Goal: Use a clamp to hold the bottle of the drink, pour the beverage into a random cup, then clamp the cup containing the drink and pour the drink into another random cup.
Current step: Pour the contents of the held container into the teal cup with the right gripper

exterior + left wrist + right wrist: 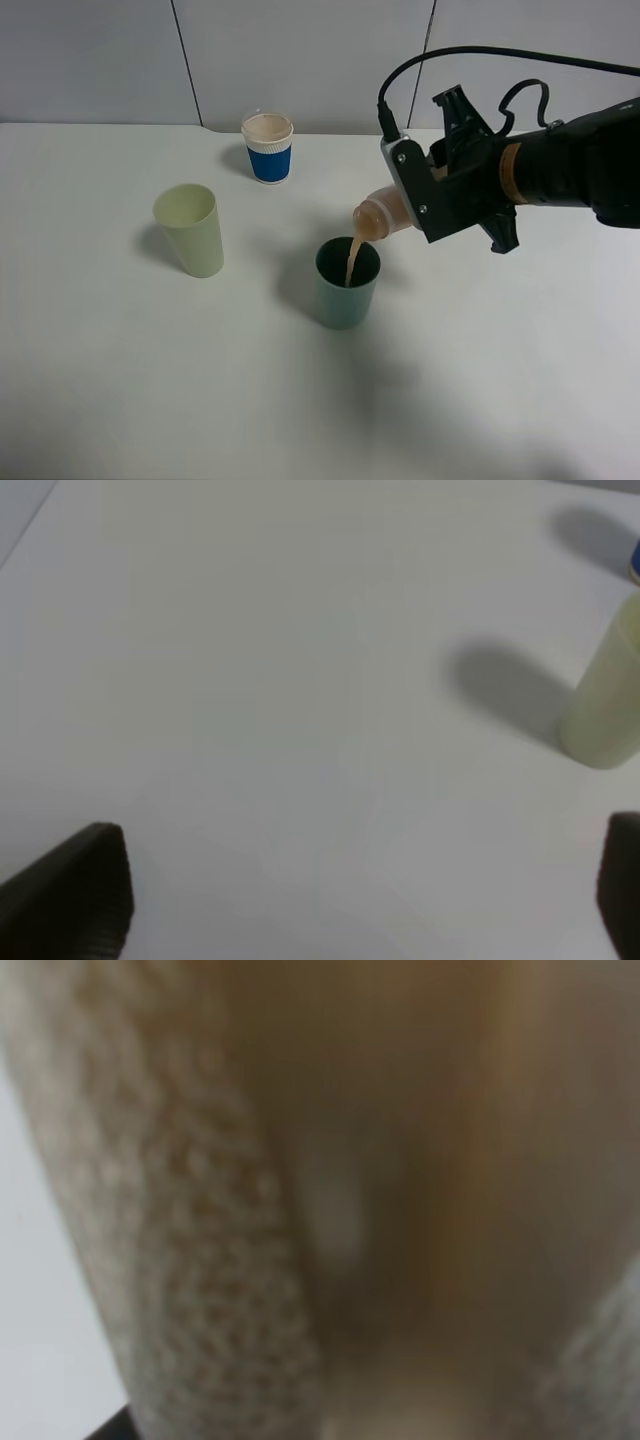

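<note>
I'm pouring with the right gripper (420, 205), right of centre in the high view. Its jaws are pinching the bottle (378, 217) by the body, neck tipped down to the left. The right wrist view is only a blurred close-up of the bottle (350, 1210).

The drink (351, 262) is running in a thin beige stream into the teal cup (347, 285), standing upright at frame centre on the table (120, 380).

The pale green cup (189, 230) is standing well apart at the left, and the paper cup (268, 148) is at upper centre.

The left gripper (345, 890) is hovering over bare table, fingers (75, 895) spread wide and holding nothing.

I'm judging the bottle light, thin-walled and squashy, so a mid-body hold looks right. The teal cup looks smooth, tapered and slippery. I'm planning to take it by the wall below the rim, gently, since the liquid will slosh.
</note>
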